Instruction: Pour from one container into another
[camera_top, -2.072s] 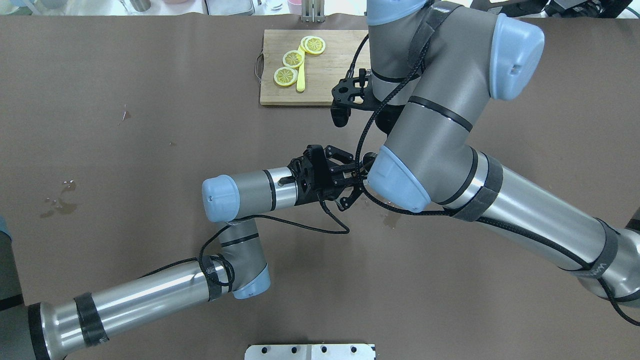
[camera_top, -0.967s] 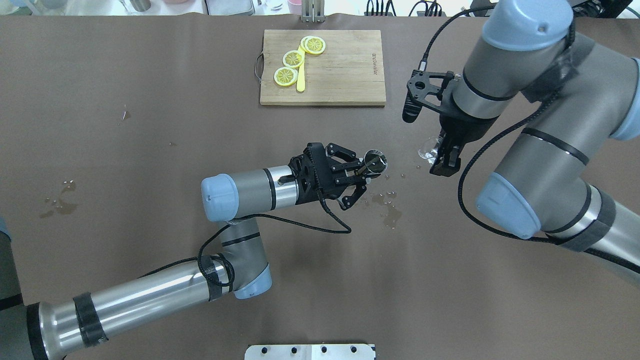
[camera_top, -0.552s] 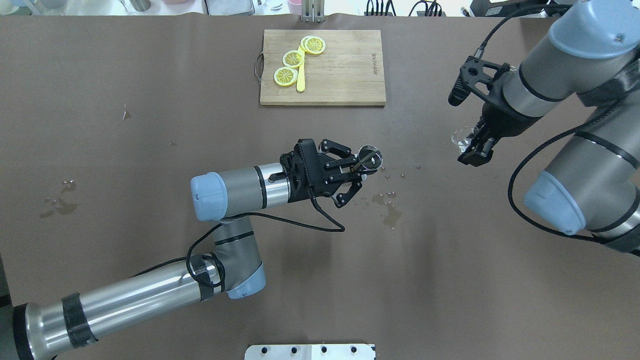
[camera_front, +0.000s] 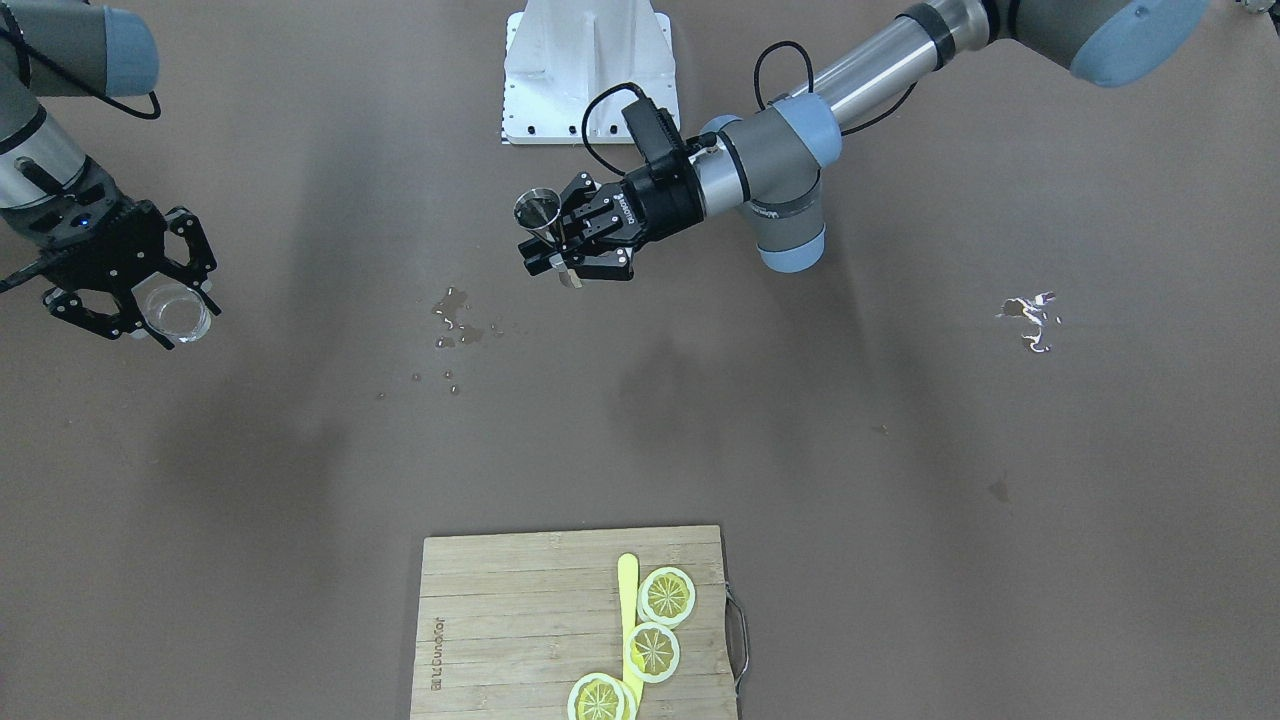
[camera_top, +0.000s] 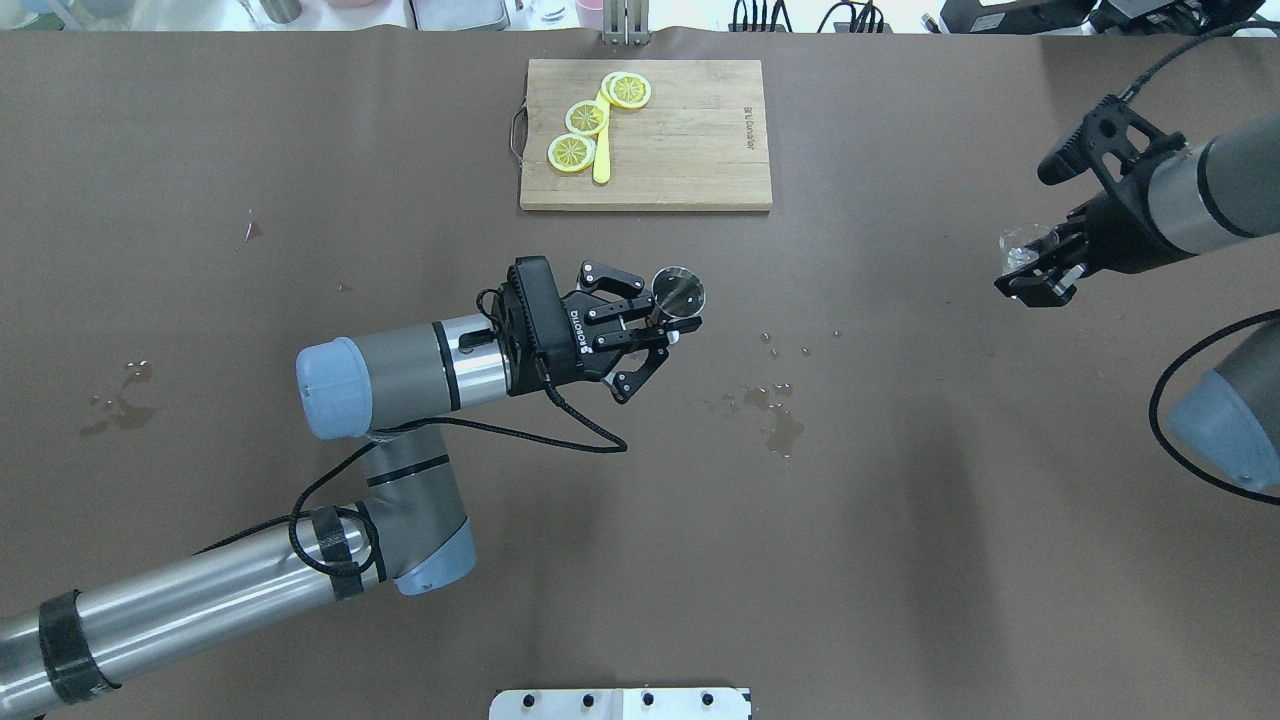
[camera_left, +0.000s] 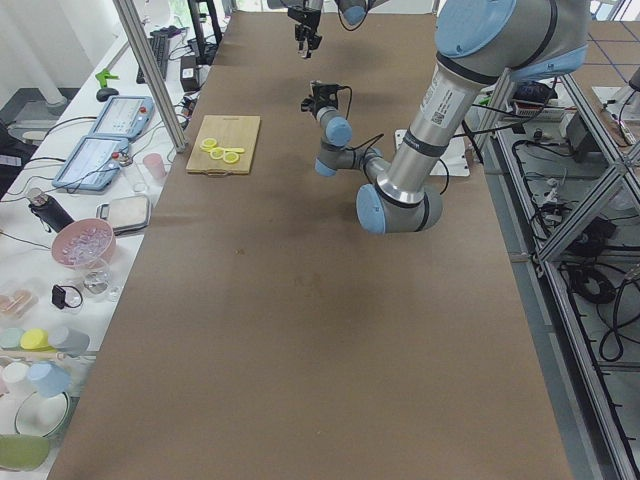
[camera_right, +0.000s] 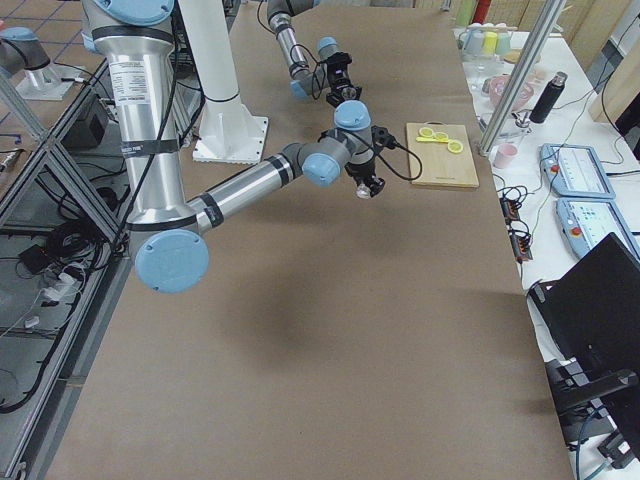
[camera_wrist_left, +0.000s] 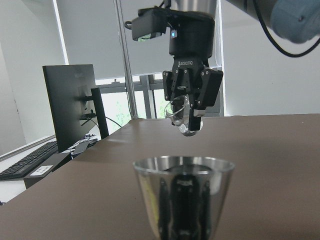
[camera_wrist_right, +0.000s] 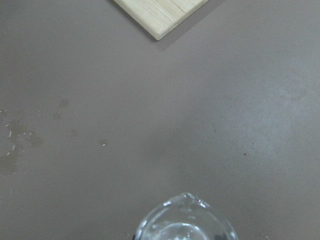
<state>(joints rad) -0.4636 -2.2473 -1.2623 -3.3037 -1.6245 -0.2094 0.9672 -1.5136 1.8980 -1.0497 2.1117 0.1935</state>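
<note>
**Supervisor:** Where is the jigger, and how is it held?

**Inspector:** The jigger (camera_top: 678, 292) is off the table (camera_top: 900, 580), near its middle, on the near side of the cutting board (camera_top: 690, 150). The left gripper (camera_top: 668, 318) reaches in from the left, roughly level. Its fingers are pressed on the metal below the upper cone, at about the waist.

**Supervisor:** Which way does its long axis run?

**Inspector:** It is vertical or very close to it, with one open mouth pointing straight up. From overhead the rim reads as a full circle. In the left wrist view the rim sits level above the fingers. I cannot tell whether anything is inside.

**Supervisor:** And the glass?

**Inspector:** The glass (camera_top: 1020, 245) is at the far right of the table, well apart from the jigger. The right gripper (camera_top: 1035, 264) points downward and is pinched on it. In the right wrist view the mouth opens up toward the camera. In the left wrist view the glass appears to lean, though the degree cannot be judged.

**Supervisor:** Anything else on the surface?

**Inspector:** Wet spots (camera_top: 783, 432) lie on the table just right of the jigger and nearer. Lemon slices (camera_top: 587, 118) and a yellow stick (camera_top: 601, 160) lie on the left part of the board
</note>
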